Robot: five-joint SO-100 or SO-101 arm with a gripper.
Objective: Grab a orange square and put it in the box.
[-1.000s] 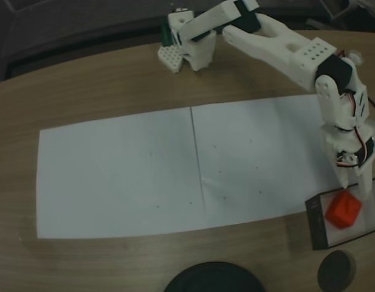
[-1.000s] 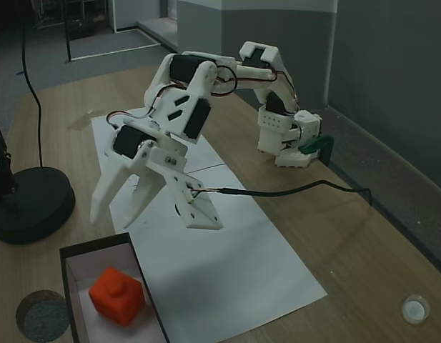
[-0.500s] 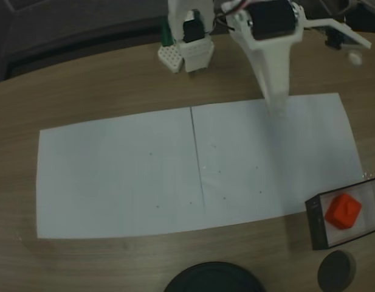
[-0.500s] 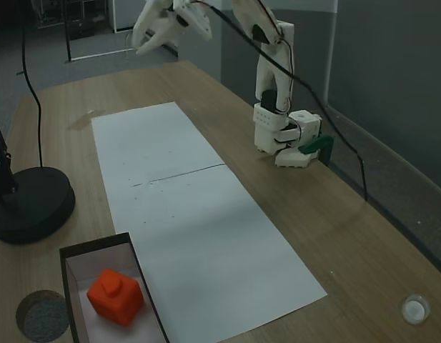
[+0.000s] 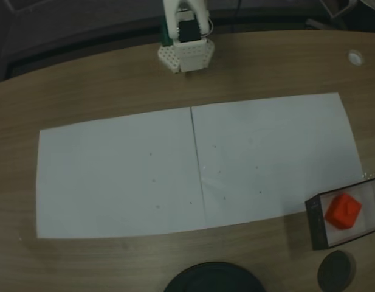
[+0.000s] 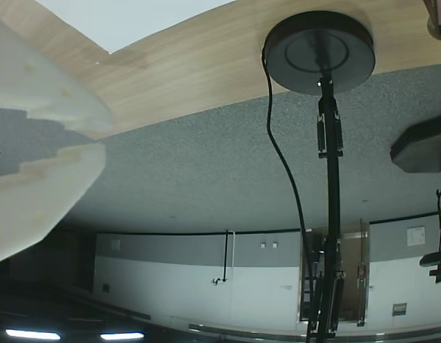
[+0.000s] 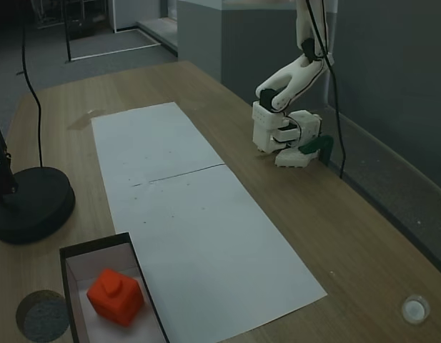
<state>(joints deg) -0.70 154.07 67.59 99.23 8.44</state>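
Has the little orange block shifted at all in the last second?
No. The orange square sits in the same spot inside the box, beside the white paper, as a second ago.

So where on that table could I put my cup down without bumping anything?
The long white paper sheet is bare, between the white arm base and the black-walled box holding the orange-red block. That box corner, with the black discs, is crowded.

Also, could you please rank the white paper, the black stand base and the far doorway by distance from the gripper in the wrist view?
1. White paper, on the table, top left, nearest the gripper.
2. Black stand base, at the table's edge, top centre.
3. Doorway, across the room, lower right.
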